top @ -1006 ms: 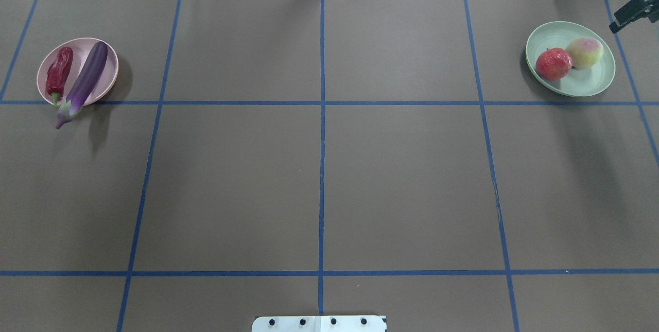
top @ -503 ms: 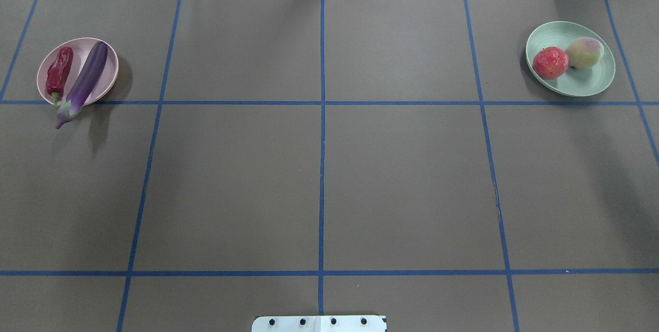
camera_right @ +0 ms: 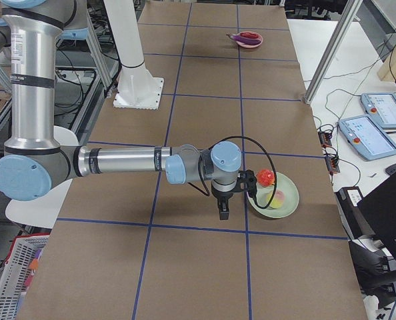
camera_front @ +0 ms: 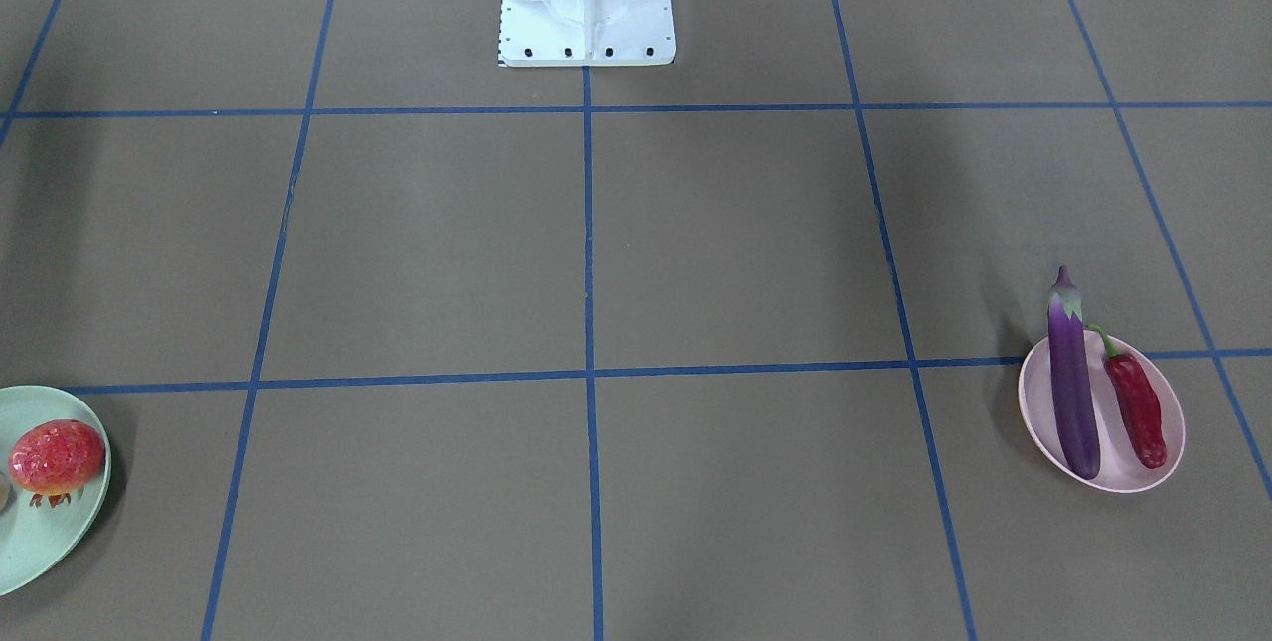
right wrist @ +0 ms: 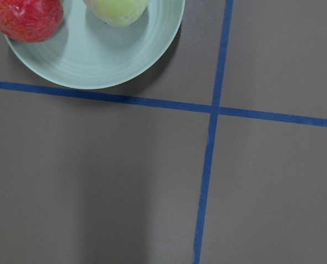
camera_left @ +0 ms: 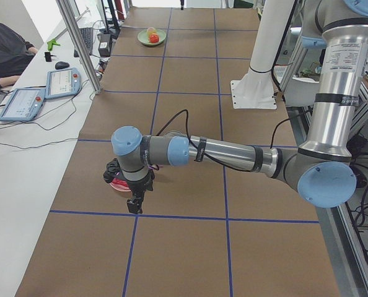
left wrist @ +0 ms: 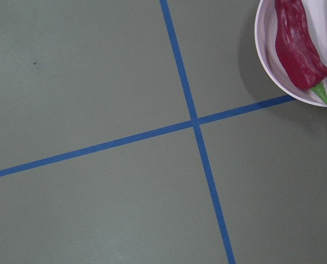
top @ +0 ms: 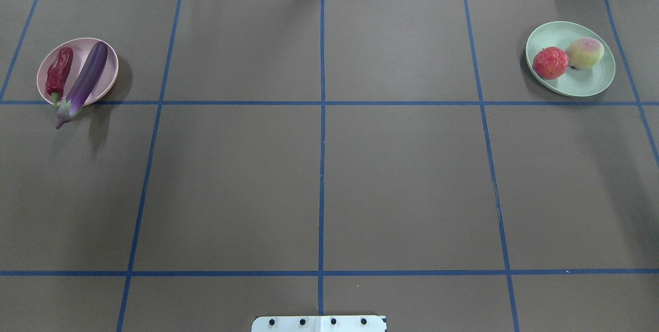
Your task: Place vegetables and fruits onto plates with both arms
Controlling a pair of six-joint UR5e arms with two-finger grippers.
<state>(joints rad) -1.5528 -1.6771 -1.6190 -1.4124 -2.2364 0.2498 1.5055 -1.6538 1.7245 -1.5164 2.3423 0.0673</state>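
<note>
The left end effector (camera_left: 134,205) hangs over the surface (top: 401,182) just beside the pink plate (top: 113,75); whether it is open or closed cannot be determined. The right end effector (camera_right: 224,213) hangs just beside the mint green plate (top: 587,82); its opening likewise cannot be determined. Neither holds anything.

The eggplant (top: 85,81) and chili pepper (top: 58,72) lie on the pink plate, and the eggplant's cap overhangs the rim. The pomegranate (top: 550,63) and peach (top: 585,53) sit side by side on the mint green plate.

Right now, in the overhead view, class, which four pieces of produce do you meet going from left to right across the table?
chili pepper → eggplant, both on the pink plate → pomegranate → peach, both on the green plate
</note>
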